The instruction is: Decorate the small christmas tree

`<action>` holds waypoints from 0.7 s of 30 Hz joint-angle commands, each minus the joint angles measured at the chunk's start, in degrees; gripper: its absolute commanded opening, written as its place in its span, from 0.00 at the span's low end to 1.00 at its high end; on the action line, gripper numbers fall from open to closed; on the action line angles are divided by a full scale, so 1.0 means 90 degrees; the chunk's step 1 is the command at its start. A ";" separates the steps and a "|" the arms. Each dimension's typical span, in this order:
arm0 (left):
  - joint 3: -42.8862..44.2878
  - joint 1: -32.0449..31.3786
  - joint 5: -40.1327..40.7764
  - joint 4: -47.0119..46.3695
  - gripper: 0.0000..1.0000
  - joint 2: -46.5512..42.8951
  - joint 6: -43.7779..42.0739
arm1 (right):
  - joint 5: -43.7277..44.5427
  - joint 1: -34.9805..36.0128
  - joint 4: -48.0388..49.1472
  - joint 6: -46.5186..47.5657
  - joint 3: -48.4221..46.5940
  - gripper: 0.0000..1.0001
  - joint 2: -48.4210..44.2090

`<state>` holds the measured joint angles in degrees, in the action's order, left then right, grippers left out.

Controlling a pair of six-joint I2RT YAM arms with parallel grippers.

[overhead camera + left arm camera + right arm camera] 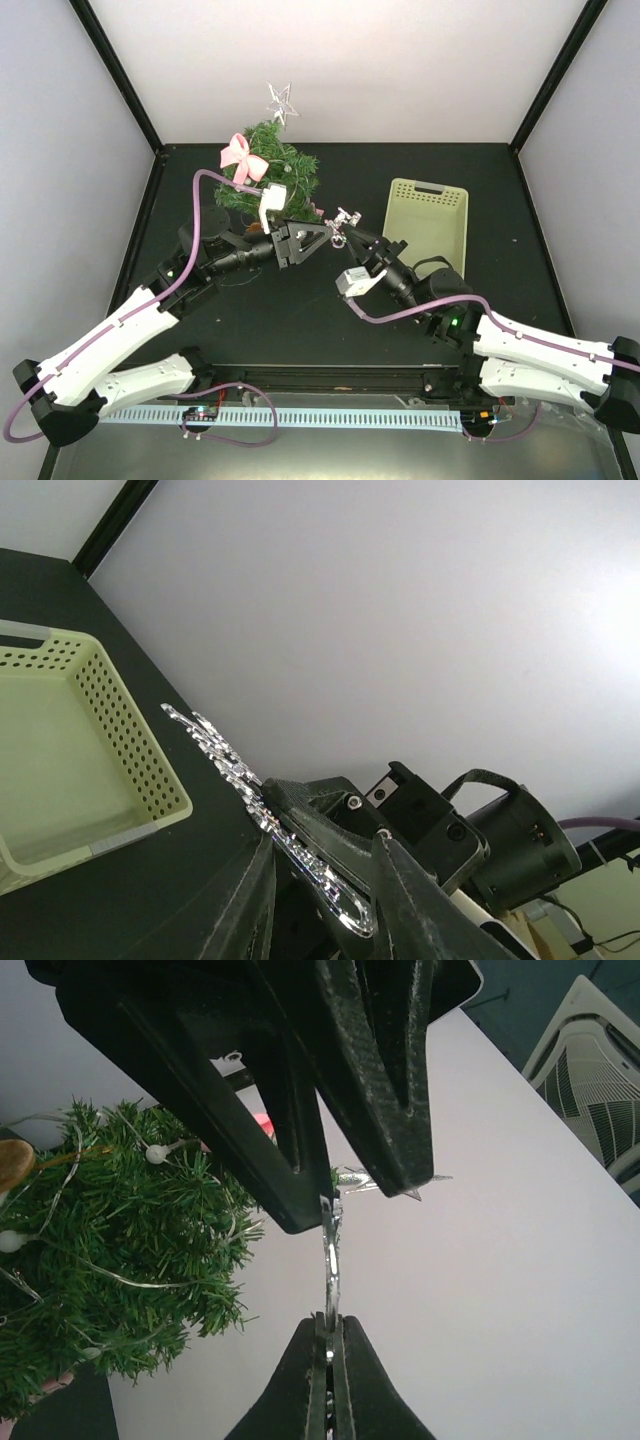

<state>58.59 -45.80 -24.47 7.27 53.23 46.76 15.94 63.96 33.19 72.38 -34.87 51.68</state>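
Right wrist: R gripper (pixel 328 1322) clenched on silver ornament (pixel 331 1260); L gripper (pixel 360 1205) straddles it, grip unclear; small christmas tree (pixel 120 1260) cropped.

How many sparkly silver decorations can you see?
2: a silver star atop the small christmas tree; a silver ornament between left hand and right hand. Branches may hide more.

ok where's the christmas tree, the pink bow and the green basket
small christmas tree (pixel 290 175), top view, on its green needles right of the bow
pink bow (pixel 240 153), top view, on its knot
green basket (pixel 428 225), top view, on its bare floor
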 commanded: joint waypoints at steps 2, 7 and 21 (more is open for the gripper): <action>-0.0054 0.0058 -0.0103 -0.0153 0.27 0.0062 0.0094 | 0.0357 0.0137 0.0496 0.0348 0.0095 0.01 0.0098; -0.0171 0.0078 -0.0163 -0.0257 0.12 0.0111 0.0047 | 0.0341 0.0167 0.0492 0.0363 0.0174 0.01 0.0129; -0.0361 0.0268 -0.0606 -0.0490 0.02 0.0144 -0.0635 | 0.0407 0.0171 0.0325 -0.0009 0.0471 0.24 0.0163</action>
<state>55.55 -44.14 -27.27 6.11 54.68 43.99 19.11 64.99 35.29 74.87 -31.77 53.32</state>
